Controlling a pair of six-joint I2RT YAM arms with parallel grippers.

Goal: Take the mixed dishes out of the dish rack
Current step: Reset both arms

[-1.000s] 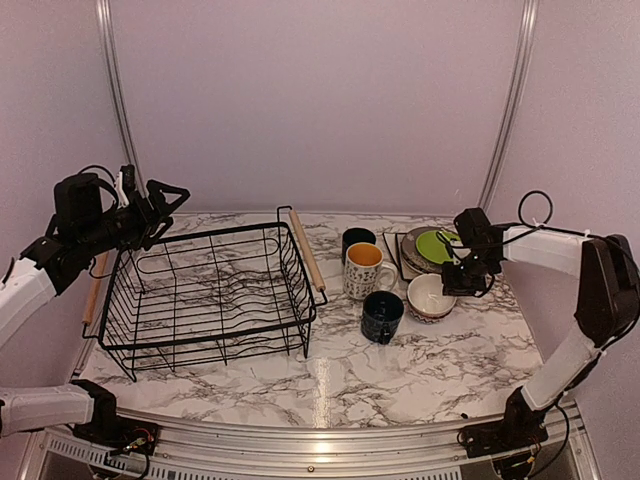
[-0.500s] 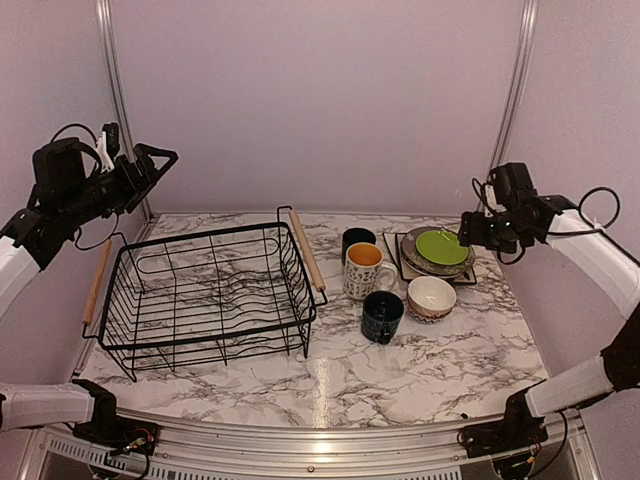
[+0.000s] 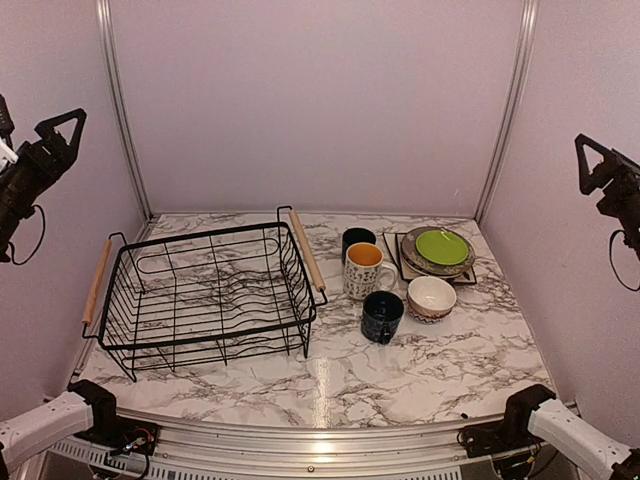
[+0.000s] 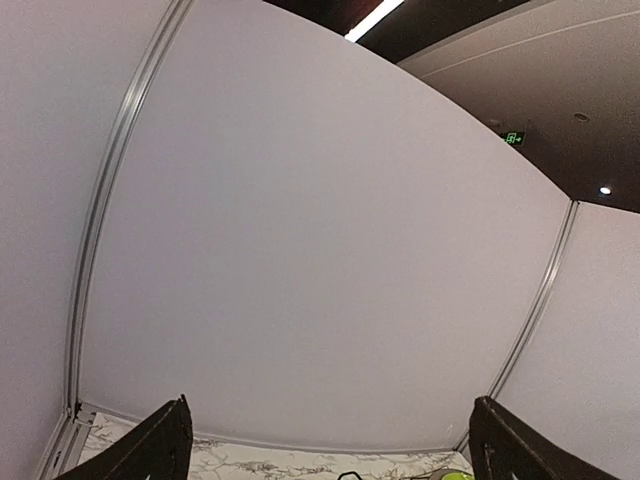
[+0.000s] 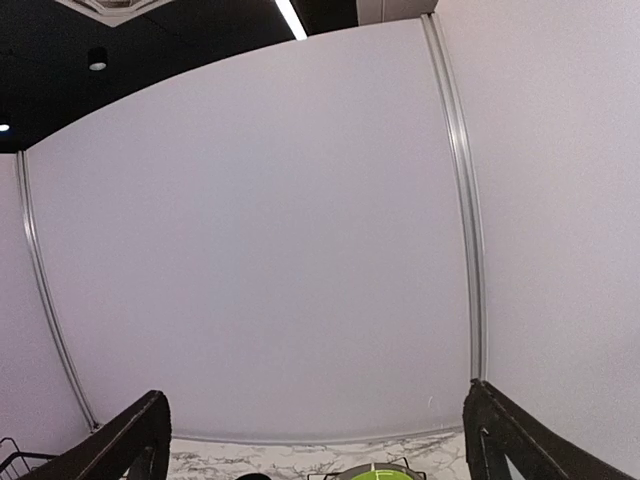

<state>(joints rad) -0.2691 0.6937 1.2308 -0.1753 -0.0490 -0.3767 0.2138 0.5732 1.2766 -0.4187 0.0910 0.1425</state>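
The dish rack (image 3: 200, 290) is a black wire basket with wooden handles on the table's left half, and nothing stands in it. The mixed dishes sit to its right. They are a dark mug (image 3: 357, 240), a patterned mug (image 3: 363, 270), a dark-blue mug (image 3: 382, 316), a reddish bowl (image 3: 431, 298) and a lime-green plate (image 3: 442, 246) stacked on a grey plate and a square plate. My left gripper (image 3: 45, 135) (image 4: 330, 450) hangs open, high at the far left. High at the far right, my right gripper (image 3: 603, 168) (image 5: 320, 445) is open too. Neither holds anything.
Pale booth walls with metal corner posts (image 3: 120, 110) close in the marble table (image 3: 400, 370) on three sides. Both wrist views look at the back wall. The lime-green plate (image 5: 380, 472) and a corner of the rack (image 5: 10, 458) show at the bottom edge of the right wrist view.
Both arms have risen and swung outward to the frame's edges. The right gripper has left the spot beside the bowl and opened wide. The dishes and rack have not moved.
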